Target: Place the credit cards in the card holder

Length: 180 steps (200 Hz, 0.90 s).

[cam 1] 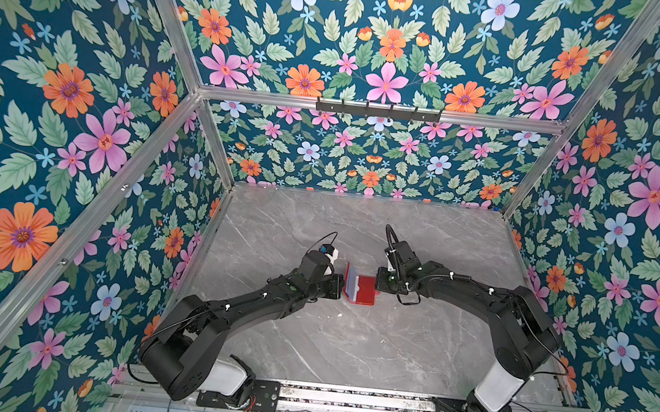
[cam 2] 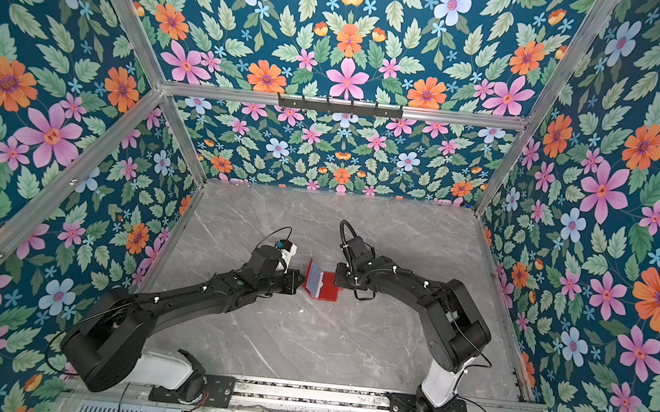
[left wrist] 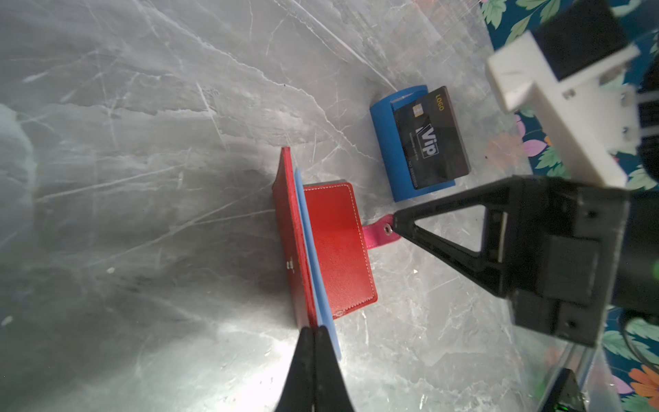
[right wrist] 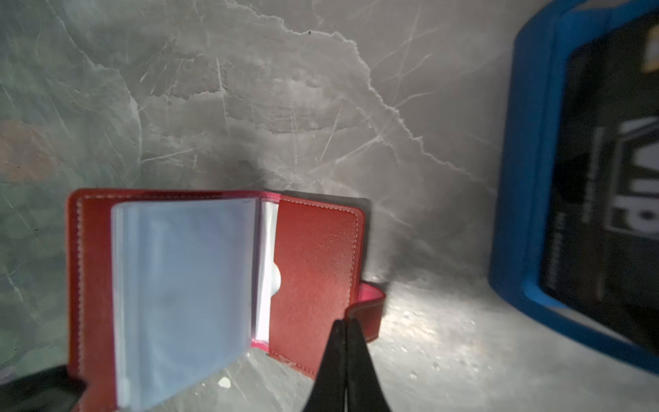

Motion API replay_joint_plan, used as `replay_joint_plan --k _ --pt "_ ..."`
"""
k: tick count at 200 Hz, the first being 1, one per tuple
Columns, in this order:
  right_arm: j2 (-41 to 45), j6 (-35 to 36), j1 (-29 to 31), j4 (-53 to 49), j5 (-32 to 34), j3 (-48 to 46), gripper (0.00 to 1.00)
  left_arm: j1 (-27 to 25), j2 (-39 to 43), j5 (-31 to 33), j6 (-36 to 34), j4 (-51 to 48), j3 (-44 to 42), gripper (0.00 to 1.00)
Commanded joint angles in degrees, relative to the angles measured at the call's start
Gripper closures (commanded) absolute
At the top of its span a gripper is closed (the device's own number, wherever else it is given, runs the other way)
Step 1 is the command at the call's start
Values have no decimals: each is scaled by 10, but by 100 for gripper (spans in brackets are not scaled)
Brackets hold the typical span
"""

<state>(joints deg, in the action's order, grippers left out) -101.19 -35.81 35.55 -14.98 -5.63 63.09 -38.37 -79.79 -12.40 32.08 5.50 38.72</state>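
Red is the colour at centre stage: the card holder (cam 1: 362,292) (cam 2: 326,289) sits open on the grey marble desk (cam 1: 347,342), right between the two arms in both top views. One half lies flat, the other cover stands upright on the side towards the left arm, with the bluish clear sleeves (right wrist: 185,285) fanned up against it.

Over to the left fingers (left wrist: 303,360): pressed tight together, pinching the end of that upright cover where the sleeves meet it.

The right fingers (right wrist: 331,360) are squeezed together too, and they've got the snap tab strap (left wrist: 376,233) at the outer edge of the flat half. The left wrist view shows the fingertip sitting right on the strap's metal snap.

So the holder is gripped at both ends and spread open.

And the cards? A black VIP card (left wrist: 433,139) leans in the small blue stand (left wrist: 387,142), near the holder on the strap side but apart from it. The sleeve facing the right wrist camera looks clear. How many cards stand behind the black one, I can't tell.
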Motion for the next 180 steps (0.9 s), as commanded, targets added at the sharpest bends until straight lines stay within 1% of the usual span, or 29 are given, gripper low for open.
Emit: replay_joint_plan --k 1,25,43,53,69,87,102,108,112,124,137,154,180 --pt "-11 -4 0 7 5 11 100 -19 2 53 -19 -48 14 100" --pt "-13 -5 0 -5 21 17 100 -43 -11 90 -22 -69 34 100" --pt "-6 -4 1 -13 30 19 94 -54 -28 95 -26 -75 51 100" --pt "2 -4 0 -23 41 20 89 -57 -35 100 -26 -78 59 100" --pt "16 -4 1 -37 60 17 75 -61 -45 110 -26 -82 69 100" --pt "37 -4 0 -50 80 9 67 -67 -47 119 -27 -85 77 100" --pt "56 -3 0 -49 81 -1 65 -70 -48 118 -30 -84 81 100" --pt "56 -2 0 -43 76 -6 64 -70 -48 117 -30 -84 83 100" --pt "78 -1 0 -40 73 -9 63 -71 -49 116 -30 -84 84 100" --pt "93 3 0 -31 61 -18 62 -73 -49 118 -31 -86 86 100" --pt "106 10 0 -23 49 -23 62 -75 -49 119 -30 -86 88 100" --pt "114 19 0 -1 3 -31 62 -77 -49 120 -31 -87 90 100" --pt "92 18 1 20 -74 -28 69 -79 -48 115 -30 -85 93 100"
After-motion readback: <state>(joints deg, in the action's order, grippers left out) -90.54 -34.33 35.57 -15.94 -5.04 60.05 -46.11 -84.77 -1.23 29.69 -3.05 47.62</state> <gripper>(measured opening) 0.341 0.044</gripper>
